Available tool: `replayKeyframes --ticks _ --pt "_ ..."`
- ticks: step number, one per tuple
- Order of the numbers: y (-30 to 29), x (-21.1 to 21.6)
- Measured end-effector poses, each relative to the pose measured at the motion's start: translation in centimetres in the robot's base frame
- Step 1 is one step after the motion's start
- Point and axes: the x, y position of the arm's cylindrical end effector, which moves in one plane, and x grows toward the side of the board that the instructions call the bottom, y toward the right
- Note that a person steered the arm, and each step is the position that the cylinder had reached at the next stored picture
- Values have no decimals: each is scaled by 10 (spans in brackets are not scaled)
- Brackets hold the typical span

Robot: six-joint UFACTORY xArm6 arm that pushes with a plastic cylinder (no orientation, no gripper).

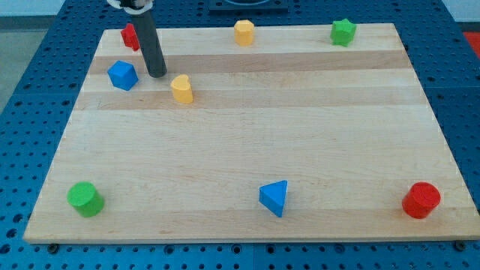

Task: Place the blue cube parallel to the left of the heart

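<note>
the rod has no fingers to open or close, and my tip (157,73) rests on the worktop (262,142) between the blue cube (122,75) and the yellow heart (181,88), touching neither, with the cube already left of the heart but slightly higher, needing alignment.

This looks like a robotics lab bench. A pale wooden tabletop (247,142) lies on a blue metal plate (30,112) drilled with a regular grid of mounting holes, the kind used to bolt test rigs down. Small coloured plastic blocks, such as a red cylinder (421,200) and a green cylinder (85,199), sit scattered on it like test pieces, and a dark machine rod (152,45) stands on the wood.
</note>
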Motion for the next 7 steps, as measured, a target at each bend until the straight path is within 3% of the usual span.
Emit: replayKeyframes --ticks 2,6,7 --pt "-44 -8" --pt "-57 24" --pt "-55 -34"
